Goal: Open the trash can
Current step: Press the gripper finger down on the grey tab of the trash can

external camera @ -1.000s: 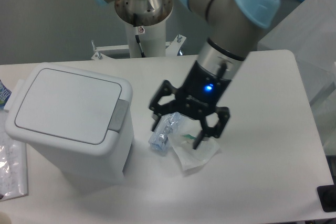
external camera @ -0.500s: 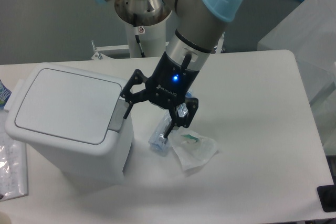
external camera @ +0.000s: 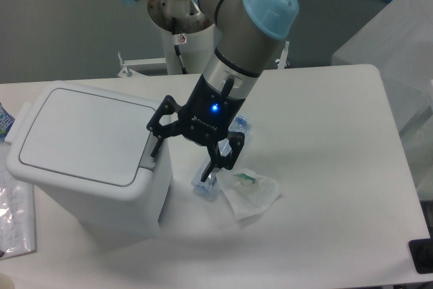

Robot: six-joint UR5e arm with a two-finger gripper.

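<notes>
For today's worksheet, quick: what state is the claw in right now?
Claw: open, holding nothing, one finger over the trash can at its grey push tab.

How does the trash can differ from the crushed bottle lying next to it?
The trash can is by far the bigger, opaque white and boxy; the crushed bottle is small, clear and crumpled. The trash can stands upright with its lid shut; the bottle lies on its side. Both rest on the white table.
</notes>
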